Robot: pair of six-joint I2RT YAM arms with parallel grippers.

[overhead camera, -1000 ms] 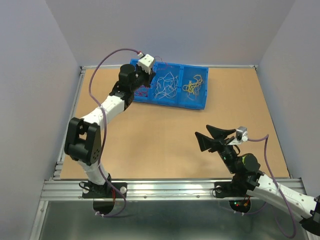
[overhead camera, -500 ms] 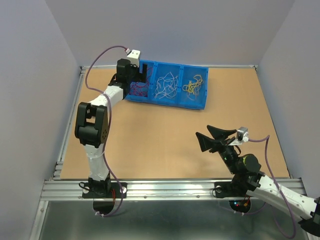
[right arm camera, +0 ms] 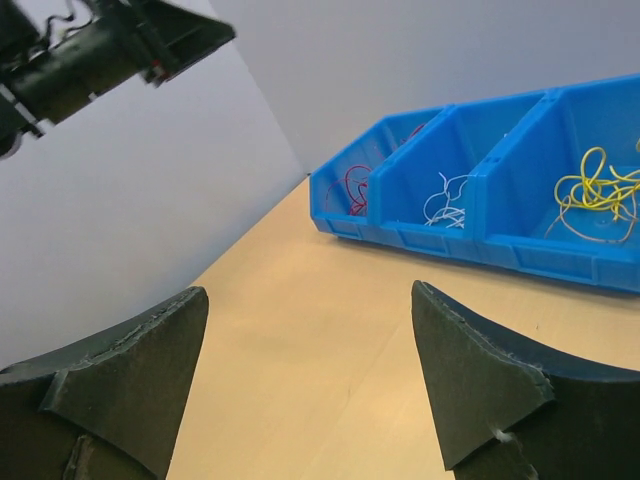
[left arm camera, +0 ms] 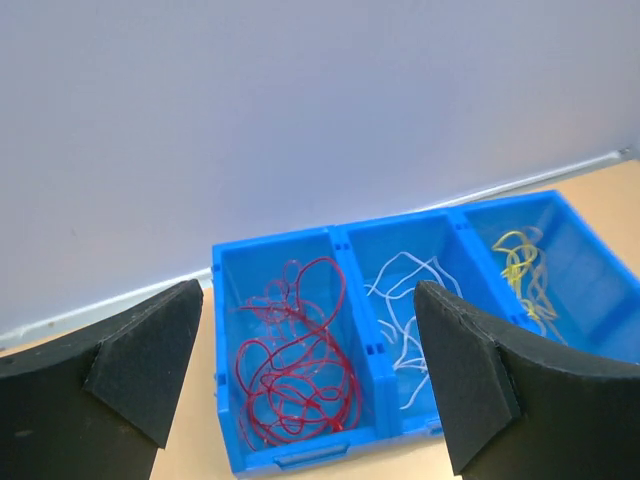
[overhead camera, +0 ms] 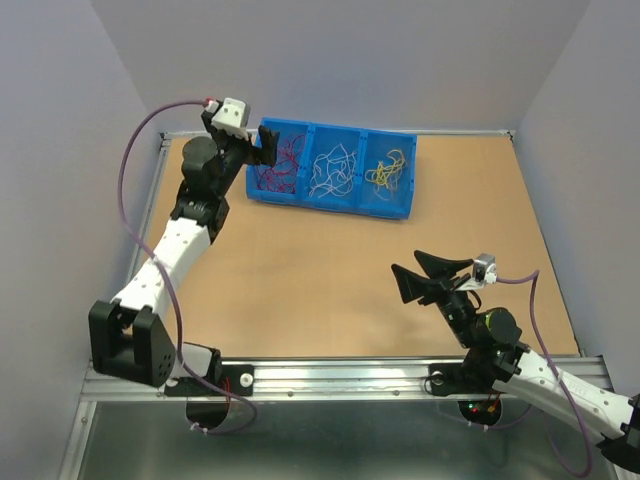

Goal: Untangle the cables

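Red cables (left arm camera: 297, 375) are lying in the bin's (left arm camera: 222, 330) left compartment, white ones in the middle, yellow on the right. So I am pulling my left gripper (left arm camera: 308, 300) back off the bin, wide open and empty. My right gripper (right arm camera: 310, 295) is idling open, well apart. The sorting looks done.

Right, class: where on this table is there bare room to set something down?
The widest bare patch of table lies between the blue bin and the right gripper. The corner right of the bin is bare too. Crowded: the bin's three compartments, holding cables, with the left gripper at its left end.
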